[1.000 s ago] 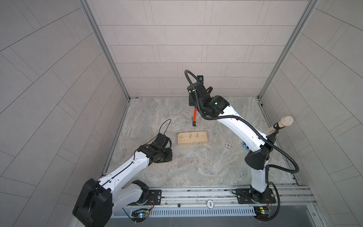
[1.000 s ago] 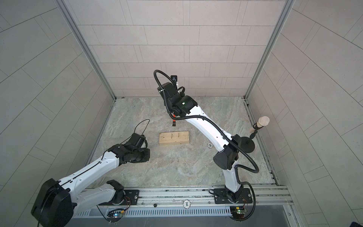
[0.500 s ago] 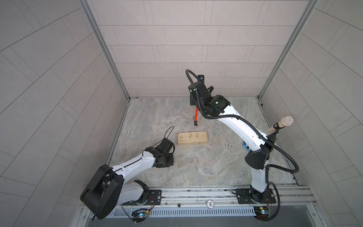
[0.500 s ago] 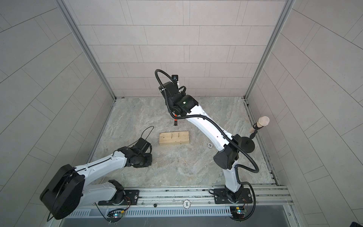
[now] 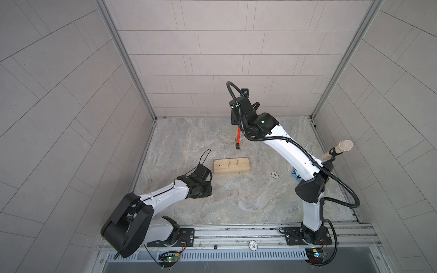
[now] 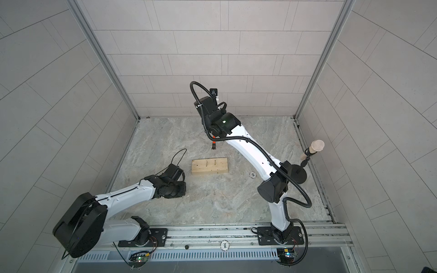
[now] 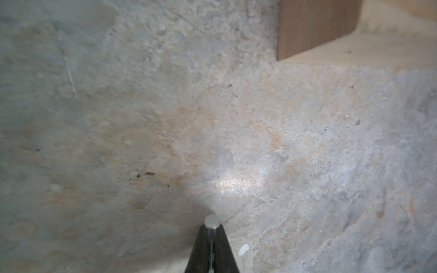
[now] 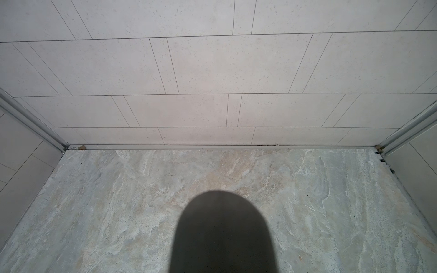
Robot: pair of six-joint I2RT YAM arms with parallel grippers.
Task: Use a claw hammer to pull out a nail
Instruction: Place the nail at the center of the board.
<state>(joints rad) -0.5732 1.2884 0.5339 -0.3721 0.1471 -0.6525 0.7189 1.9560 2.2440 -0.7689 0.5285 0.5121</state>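
Observation:
The claw hammer (image 5: 238,138) hangs head-down from my right gripper (image 5: 235,121), which is shut on its black handle end (image 8: 222,236), above the floor behind the wooden block (image 5: 231,166). In both top views its orange shaft (image 6: 214,143) shows below the wrist. Two nails (image 5: 229,163) (image 6: 214,162) stand in the block's top. My left gripper (image 7: 212,228) is shut on another nail (image 7: 211,222), whose flat round head pokes out between the black fingers, low over the floor at the front left of the block (image 7: 316,26).
A beige microphone-like stick (image 5: 340,149) stands on a round black stand (image 6: 298,175) by the right wall. A small round chip (image 5: 274,174) lies on the stone floor right of the block. Tiled walls close in three sides, and the base rail (image 5: 236,232) runs along the front.
My left arm has edged slightly towards the block. The right arm with the hammer has barely moved.

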